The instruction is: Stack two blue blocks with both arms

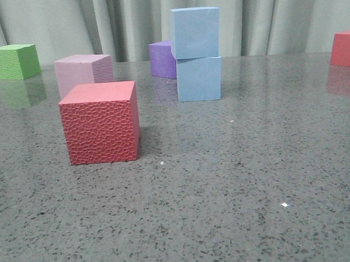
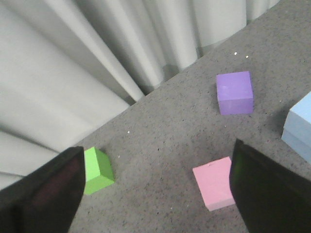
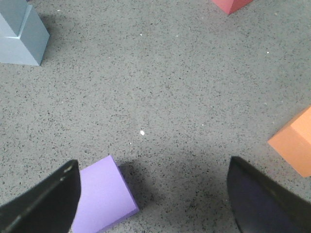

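Grey speckled table (image 1: 226,210) held a red cube (image 1: 99,123) near; farther, at one o'clock, the blue blocks (image 1: 197,53) stood stacked, top seemingly slightly offset. Both grippers (image 2: 155,194) (image 3: 155,194) hung spread, empty. A bump could topple them.

one block (image 1: 196,32) atop another block (image 1: 199,78), cube (image 1: 162,59) behind-left
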`<control>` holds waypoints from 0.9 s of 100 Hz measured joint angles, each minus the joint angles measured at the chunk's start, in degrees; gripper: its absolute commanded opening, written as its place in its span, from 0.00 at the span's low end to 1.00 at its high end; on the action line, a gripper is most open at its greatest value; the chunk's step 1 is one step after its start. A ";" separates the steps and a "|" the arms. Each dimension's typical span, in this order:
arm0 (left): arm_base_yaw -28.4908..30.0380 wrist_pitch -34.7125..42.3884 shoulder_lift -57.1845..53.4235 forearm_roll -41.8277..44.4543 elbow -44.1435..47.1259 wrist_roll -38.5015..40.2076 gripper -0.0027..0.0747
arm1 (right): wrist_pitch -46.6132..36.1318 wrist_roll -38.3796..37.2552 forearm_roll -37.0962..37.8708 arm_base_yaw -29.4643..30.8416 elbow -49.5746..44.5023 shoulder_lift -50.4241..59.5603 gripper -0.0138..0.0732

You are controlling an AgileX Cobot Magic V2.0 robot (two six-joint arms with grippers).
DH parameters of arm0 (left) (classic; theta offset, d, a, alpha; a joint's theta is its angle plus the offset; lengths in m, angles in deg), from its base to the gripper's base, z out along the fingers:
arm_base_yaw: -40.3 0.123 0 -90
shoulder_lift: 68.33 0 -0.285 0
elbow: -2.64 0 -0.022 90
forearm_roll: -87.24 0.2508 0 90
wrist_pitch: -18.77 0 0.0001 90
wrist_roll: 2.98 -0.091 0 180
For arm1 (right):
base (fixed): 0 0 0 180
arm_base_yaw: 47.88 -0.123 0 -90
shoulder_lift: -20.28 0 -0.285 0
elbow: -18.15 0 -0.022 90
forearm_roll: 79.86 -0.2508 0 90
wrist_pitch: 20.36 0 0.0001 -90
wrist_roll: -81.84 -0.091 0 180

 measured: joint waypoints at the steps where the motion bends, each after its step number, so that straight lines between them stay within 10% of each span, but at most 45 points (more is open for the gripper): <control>1: 0.24 0.00 -0.34 0.00 0.35 0.04 0.78 | 0.00 0.00 0.00 0.00 0.00 0.00 0.86; 90: 14.61 12.53 -49.97 0.12 59.87 9.16 0.77 | 0.00 0.00 0.00 0.00 0.00 0.00 0.86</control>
